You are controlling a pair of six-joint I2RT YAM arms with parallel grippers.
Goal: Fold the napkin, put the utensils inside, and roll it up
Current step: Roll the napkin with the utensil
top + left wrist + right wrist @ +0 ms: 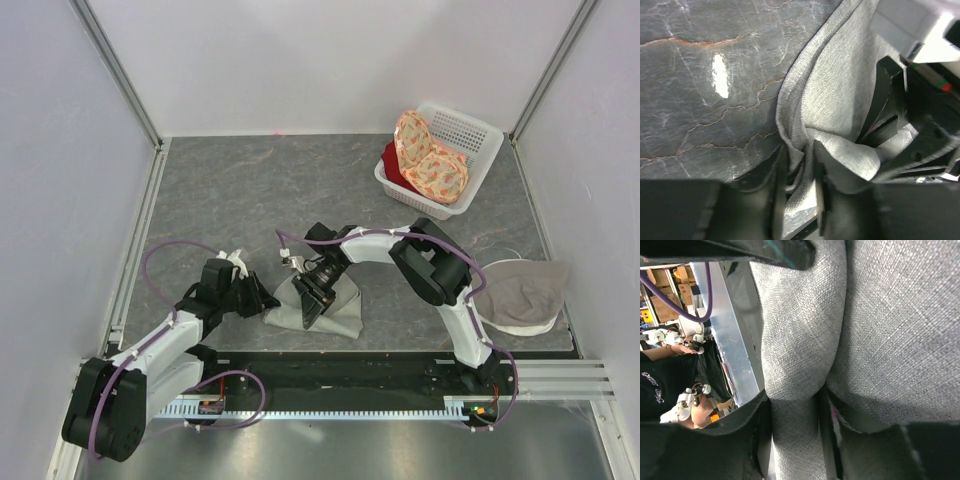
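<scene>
The sage-grey napkin (pixel 345 310) lies bunched into a rumpled heap at six o'clock on the grey marbled table (pixel 250 190), close to the near edge. The left gripper (pixel 270 302) has its jaws closed on a fold at the heap's nine o'clock edge. The right gripper (pixel 310 313) is pressed in at the middle, with cloth between its opening jaws. A white basket (pixel 480 135) of orange floral cloths (pixel 430 160) sits at two o'clock, and a paler beige-grey cloth (pixel 525 290) lies at four.
</scene>
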